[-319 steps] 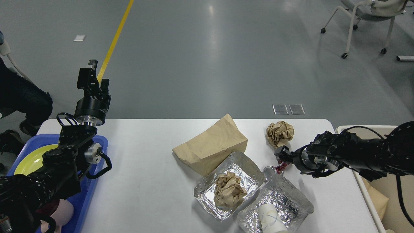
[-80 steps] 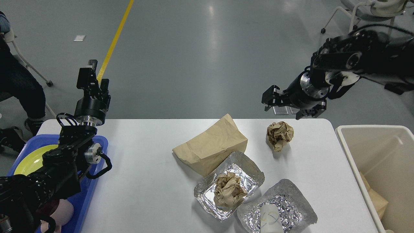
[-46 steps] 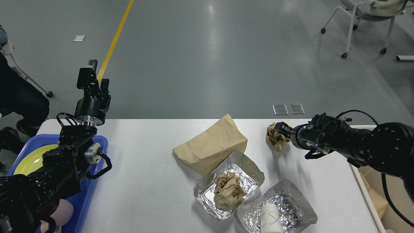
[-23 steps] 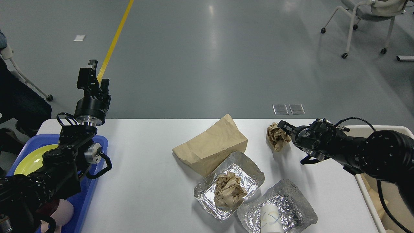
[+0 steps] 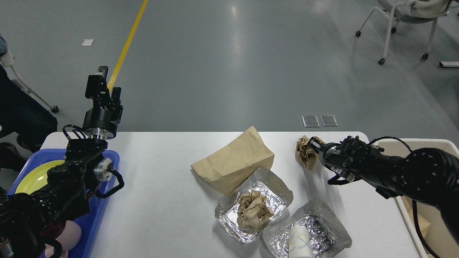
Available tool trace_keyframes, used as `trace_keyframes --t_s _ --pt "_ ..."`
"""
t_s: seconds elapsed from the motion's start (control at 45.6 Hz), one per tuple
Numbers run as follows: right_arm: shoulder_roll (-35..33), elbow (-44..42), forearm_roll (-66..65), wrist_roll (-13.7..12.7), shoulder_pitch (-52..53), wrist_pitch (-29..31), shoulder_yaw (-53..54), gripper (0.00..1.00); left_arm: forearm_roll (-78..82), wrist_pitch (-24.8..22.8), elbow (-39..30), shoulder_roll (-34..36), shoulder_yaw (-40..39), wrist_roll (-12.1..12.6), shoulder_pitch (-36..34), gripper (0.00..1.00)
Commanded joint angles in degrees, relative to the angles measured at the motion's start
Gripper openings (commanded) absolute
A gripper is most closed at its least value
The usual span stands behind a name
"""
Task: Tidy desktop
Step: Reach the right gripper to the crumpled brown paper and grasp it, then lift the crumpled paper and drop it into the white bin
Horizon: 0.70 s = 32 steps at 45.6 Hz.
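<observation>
1. The right gripper (image 5: 312,146) is reaching in low over the desktop (image 5: 165,186), and its fingers are pressing into the right side of a crumpled paper ball (image 5: 304,154); they look closed on the ball, though the dark fingertips are partly sunk into the folds.
2. The ball is resting on the desktop near its far right corner, directly under and to the left of those fingers.
3. Left of the fingers and the ball, a brown paper bag (image 5: 235,163) is lying on its side.
4. Nearer the robot than the fingers, a foil tray (image 5: 278,190) is holding a second paper wad (image 5: 254,211), and its far edge is touching the bag.
5. Just beside that tray, at the near edge, another foil tray (image 5: 322,222) is holding a white cup (image 5: 300,243).
6. Behind the right arm, a beige bin (image 5: 412,222) is standing off the desktop's right end.
7. Well away to the left, the left gripper (image 5: 104,84) is pointing upward with its fingers wide open.
8. Below that arm, a blue tray (image 5: 96,222) is holding a yellow plate (image 5: 34,175).
</observation>
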Motion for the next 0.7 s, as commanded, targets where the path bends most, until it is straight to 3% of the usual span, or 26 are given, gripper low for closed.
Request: trace_keyframes --t_s 0.0,0.044,0.241,0.548,0.679 --pt "0.0 0.47 0.18 0.0 0.08 -0.12 0.16 0.05 0.0 0.0 -0.03 0.0 0.0 0.0 0.0 0.97" --pt "-0.09 0.74 0.18 0.0 0.17 -0.12 0.25 0.0 0.0 0.0 0.06 0.0 0.0 0.0 0.0 0.97" --pt "-0.79 3.72 0.18 -0.09 2.45 -0.12 2.36 0.0 0.0 0.0 0.06 0.0 0.0 0.0 0.0 0.97" --pt "-16.52 26.56 0.0 0.0 23.0 1.99 2.89 0.0 0.0 0.0 0.06 0.0 0.0 0.0 0.0 0.97" --pt "-22.06 32.55 -0.08 -0.09 32.85 7.6 2.36 0.0 0.0 0.0 -0.03 0.0 0.0 0.0 0.0 0.97"
